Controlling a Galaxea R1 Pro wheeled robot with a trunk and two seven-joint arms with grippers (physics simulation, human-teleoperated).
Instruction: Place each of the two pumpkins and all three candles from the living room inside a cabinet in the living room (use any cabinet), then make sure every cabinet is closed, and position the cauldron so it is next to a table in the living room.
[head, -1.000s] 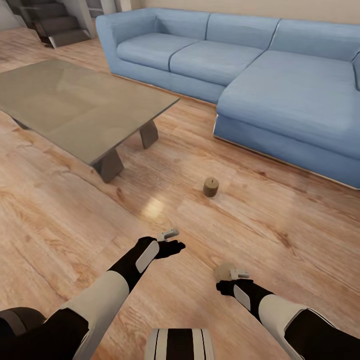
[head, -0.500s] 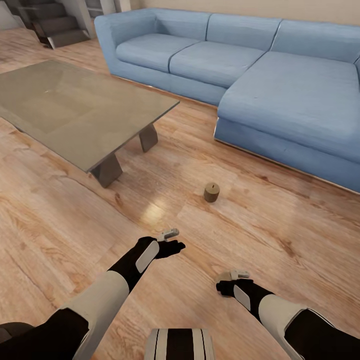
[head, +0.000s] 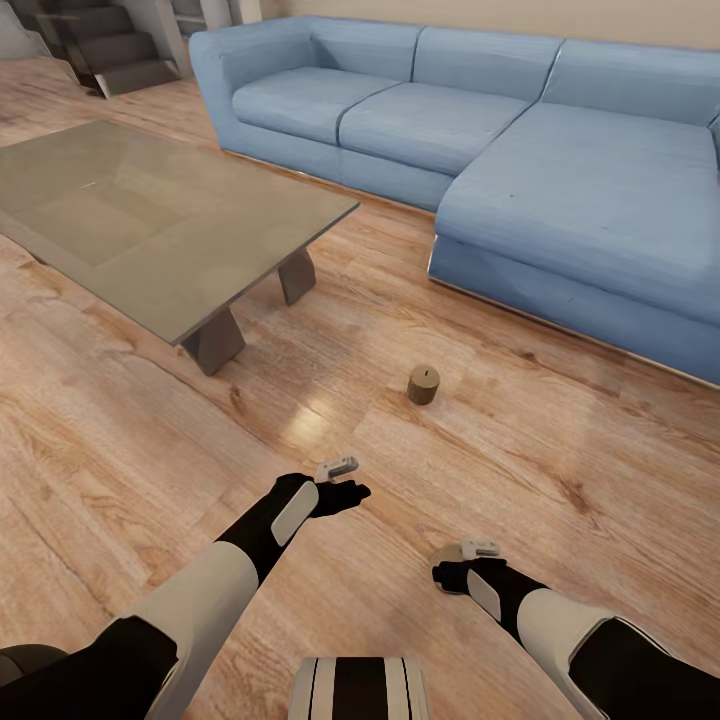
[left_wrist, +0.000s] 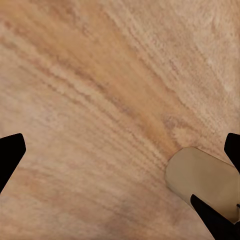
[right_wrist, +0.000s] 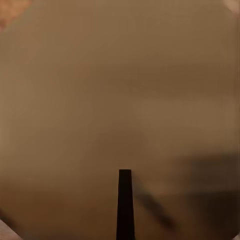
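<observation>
Right end effector (head: 452, 572) on candle (right_wrist: 120, 100) — second candle (head: 423, 384) near table (head: 150, 220).

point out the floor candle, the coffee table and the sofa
candle (head: 423, 384), head view, its side
table (head: 150, 215), head view, bare top
sofa (head: 590, 190), head view, chaise seat

Living room: blue sofa (head: 520, 150), coffee table (head: 150, 220)

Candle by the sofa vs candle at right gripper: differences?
The stubby brown candle stands free on the wooden floor; the stubby tan candle sits under the right gripper, mostly covered in the head view. The brown candle is nearer the blue sofa; the tan candle is closer to the robot. Both stand wick up.
</observation>
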